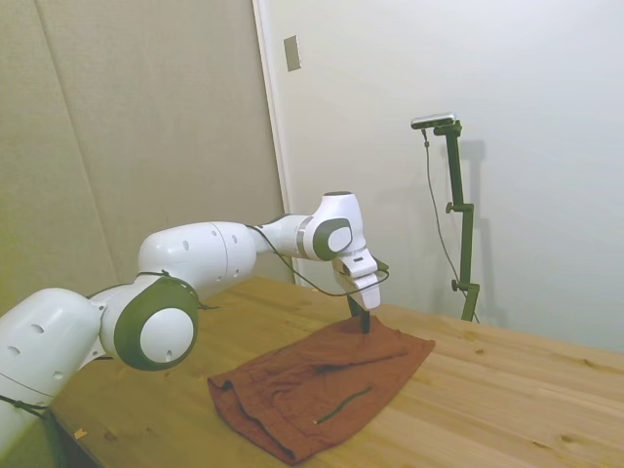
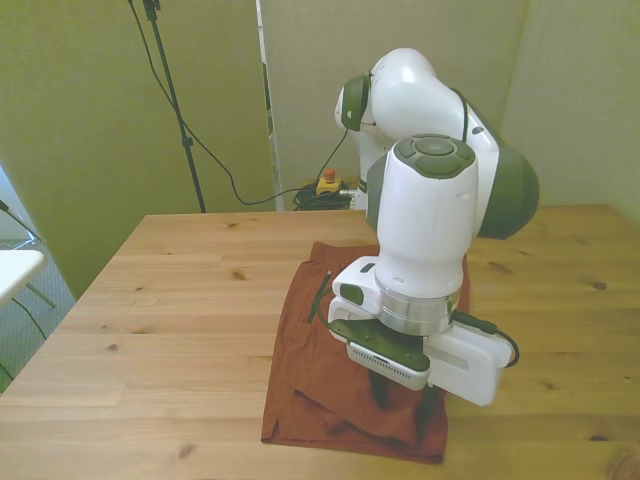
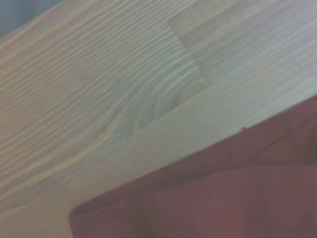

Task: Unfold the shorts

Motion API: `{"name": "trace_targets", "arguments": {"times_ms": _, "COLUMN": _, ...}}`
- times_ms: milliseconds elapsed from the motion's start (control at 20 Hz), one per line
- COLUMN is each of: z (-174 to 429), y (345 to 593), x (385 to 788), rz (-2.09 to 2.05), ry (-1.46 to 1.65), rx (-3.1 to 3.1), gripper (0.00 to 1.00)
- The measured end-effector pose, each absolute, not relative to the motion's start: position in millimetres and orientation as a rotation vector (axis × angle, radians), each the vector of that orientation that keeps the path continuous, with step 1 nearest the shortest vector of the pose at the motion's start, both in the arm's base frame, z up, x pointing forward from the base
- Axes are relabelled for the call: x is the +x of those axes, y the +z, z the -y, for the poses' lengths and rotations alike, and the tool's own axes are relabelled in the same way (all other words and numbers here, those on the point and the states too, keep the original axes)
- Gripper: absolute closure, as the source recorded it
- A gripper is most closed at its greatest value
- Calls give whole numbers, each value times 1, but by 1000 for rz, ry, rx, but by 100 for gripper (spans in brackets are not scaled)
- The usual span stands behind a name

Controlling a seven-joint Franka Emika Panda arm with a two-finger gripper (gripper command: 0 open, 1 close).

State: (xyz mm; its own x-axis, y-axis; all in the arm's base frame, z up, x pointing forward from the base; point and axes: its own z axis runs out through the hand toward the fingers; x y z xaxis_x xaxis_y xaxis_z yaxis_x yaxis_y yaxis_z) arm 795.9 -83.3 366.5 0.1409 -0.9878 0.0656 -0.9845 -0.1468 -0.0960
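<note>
The rust-red shorts point(image 1: 312, 375) lie folded on the wooden table point(image 1: 507, 390), with a dark pocket line point(image 1: 343, 403) on their upper layer. In the front view the shorts point(image 2: 315, 350) run from the table's middle toward its near edge, partly hidden behind the arm. My gripper point(image 2: 404, 398) points down over the shorts' near end, its two dark fingers spread apart and reaching the fabric, open. In the side view the gripper point(image 1: 361, 320) stands at the shorts' far corner. The wrist view shows a folded edge of the shorts point(image 3: 237, 198) against bare wood.
Bare table point(image 2: 160, 300) stretches on the front view's left and right of the cloth. A yellow box with a red button point(image 2: 327, 182) and cables sit at about table height by the table's far edge. A white object point(image 2: 15, 265) sits beyond the front view's left edge of the table.
</note>
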Motion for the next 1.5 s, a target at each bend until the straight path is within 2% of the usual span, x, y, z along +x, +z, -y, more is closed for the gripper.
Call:
{"name": "trace_targets", "arguments": {"times_ms": 800, "z": 77, "y": 366, "x": 798, "rz": -2007, "ry": -163, "rx": -2347, "gripper": 100}}
{"name": "trace_targets", "arguments": {"times_ms": 1500, "z": -36, "y": 403, "x": 807, "rz": -1683, "ry": -91, "rx": -2345, "gripper": 100}}
